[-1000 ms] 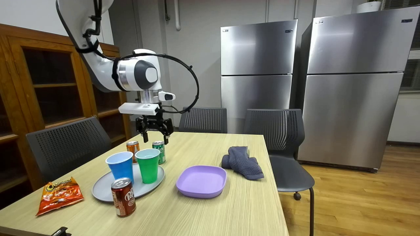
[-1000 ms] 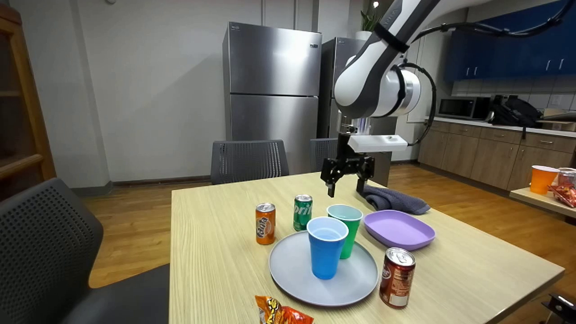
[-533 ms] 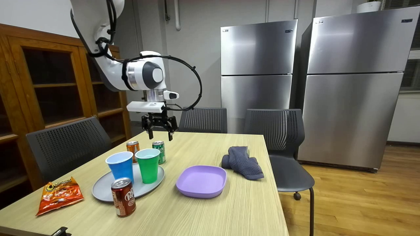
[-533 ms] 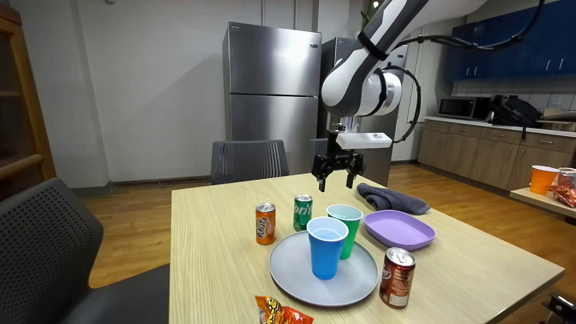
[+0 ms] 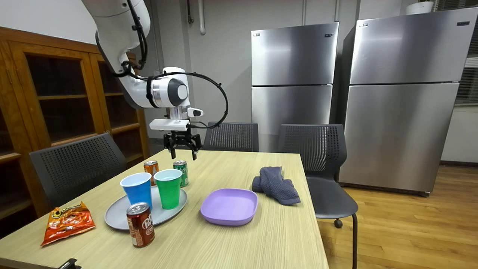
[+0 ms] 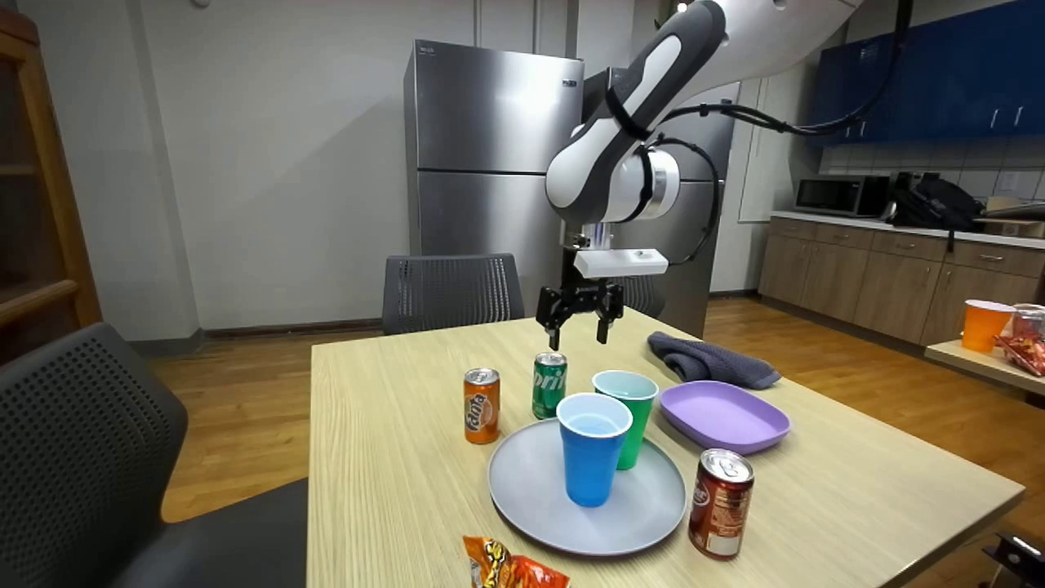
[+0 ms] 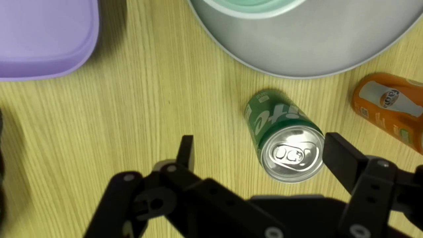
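Observation:
My gripper (image 5: 183,154) is open and empty, pointing down above the table; it also shows in an exterior view (image 6: 579,335). It is nearest to the green Sprite can (image 6: 549,388), which stands upright just below its fingertips. In the wrist view the can (image 7: 281,122) shows between the two fingers, its silver lid close to the right finger (image 7: 343,162). The left finger is well apart from it. I see no grip on the can. An orange Fanta can (image 6: 482,408) stands beside it and shows partly in the wrist view (image 7: 390,102).
A grey plate (image 6: 539,506) holds a blue cup (image 6: 589,465) and a green cup (image 5: 168,192). A Dr Pepper can (image 5: 140,226), a purple dish (image 5: 229,207), a dark folded towel (image 5: 278,186) and a red chips bag (image 5: 69,222) lie around on the table (image 5: 276,243).
The open gripper has moved across the table to above the green can, leftward in an exterior view. The objects on the table have not moved.

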`<act>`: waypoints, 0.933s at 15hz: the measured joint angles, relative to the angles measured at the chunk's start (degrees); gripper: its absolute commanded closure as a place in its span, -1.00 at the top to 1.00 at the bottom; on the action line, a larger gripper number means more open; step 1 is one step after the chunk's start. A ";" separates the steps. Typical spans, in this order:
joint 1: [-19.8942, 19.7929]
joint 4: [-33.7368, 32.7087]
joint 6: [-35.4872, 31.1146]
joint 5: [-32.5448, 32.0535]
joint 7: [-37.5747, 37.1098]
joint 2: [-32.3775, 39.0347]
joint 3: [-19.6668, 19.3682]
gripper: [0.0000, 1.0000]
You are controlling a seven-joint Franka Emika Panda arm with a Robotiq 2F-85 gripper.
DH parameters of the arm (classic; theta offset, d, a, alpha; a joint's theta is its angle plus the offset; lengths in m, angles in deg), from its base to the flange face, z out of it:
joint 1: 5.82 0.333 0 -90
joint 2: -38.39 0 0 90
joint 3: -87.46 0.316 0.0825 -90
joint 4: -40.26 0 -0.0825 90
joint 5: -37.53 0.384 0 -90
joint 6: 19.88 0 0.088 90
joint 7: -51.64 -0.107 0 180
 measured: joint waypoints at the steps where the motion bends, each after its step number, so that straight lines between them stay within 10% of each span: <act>1: 0.36 -1.60 0.59 -0.02 0.01 0.93 0.03 1.00; 14: 2.88 -15.72 7.33 -0.71 0.13 11.66 0.06 1.00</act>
